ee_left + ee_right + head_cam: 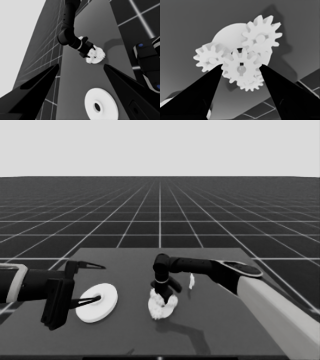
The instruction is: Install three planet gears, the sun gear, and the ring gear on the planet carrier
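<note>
Dark table with a grid floor running off behind it, pale band across the top of the head view. Left gripper (89, 282) is parked at the left edge of the frame, fingers spread wide and holding nothing, over the larger white flat round part with a raised hub (97, 303), which lies flat on the table.

Centre of the frame is where the work is: the right gripper (166, 295) points down at the smaller white round part (162, 307). In the right wrist view three small white toothed planet gears (211, 58) sit around its hole, and a fourth small toothed gear with a keyed hole (241, 65) is between the finger tips. Can't tell whether they actually touch it.

My guess is these are light, stiff and a bit slick, so pinching across the teeth on opposite sides seems best. A thin white piece (191, 280) stands just right of the gripper, so watch that side. Plenty of bare table toward the lower right.
</note>
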Available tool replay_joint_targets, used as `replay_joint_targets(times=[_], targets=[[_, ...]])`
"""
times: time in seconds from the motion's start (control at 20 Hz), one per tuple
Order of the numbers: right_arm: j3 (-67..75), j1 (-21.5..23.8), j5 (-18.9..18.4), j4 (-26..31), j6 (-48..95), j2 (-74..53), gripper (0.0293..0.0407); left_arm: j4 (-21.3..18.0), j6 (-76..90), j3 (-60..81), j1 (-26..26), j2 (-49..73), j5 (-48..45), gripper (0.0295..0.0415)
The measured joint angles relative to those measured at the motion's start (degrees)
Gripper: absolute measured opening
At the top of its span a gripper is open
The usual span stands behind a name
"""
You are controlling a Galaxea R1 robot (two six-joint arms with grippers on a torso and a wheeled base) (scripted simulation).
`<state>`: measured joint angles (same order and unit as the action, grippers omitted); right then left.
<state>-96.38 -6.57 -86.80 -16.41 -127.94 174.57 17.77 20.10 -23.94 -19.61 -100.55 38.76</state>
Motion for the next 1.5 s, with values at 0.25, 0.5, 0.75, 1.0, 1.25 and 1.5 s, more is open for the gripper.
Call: replay_joint_targets(times=[0.25,0.5,0.75,1.0,1.25,1.5], targets=[[0.0,0.0,0.0,0.0,-3.0,0.0,0.0309,0.0,0.0,0.0,0.0,0.0,0.0,0.0385],[0.0,0.0,0.0,0.0,-6.0,0.0,0.0309,0.0,0.0,0.0,0.0,0.0,0.0,0.0385],[0.0,0.01,0.0,0.0,-9.0,0.0,0.0309,0.0,0.0,0.0,0.0,0.0,0.0,0.0385],[0.0,0.01,0.0,-0.01,-10.89,0.0,0.038,0.0,0.0,0.0,0.0,0.0,0.0,0.0385],[0.0,0.01,0.01,-0.01,-11.05,0.0,0.0385,0.0,0.0,0.0,0.0,0.0,0.0,0.0385],[7.1,15.91,-3.89,14.88,31.68,-1.42,0.0388,0.0,0.0,0.0,0.0,0.0,0.0,0.0385]])
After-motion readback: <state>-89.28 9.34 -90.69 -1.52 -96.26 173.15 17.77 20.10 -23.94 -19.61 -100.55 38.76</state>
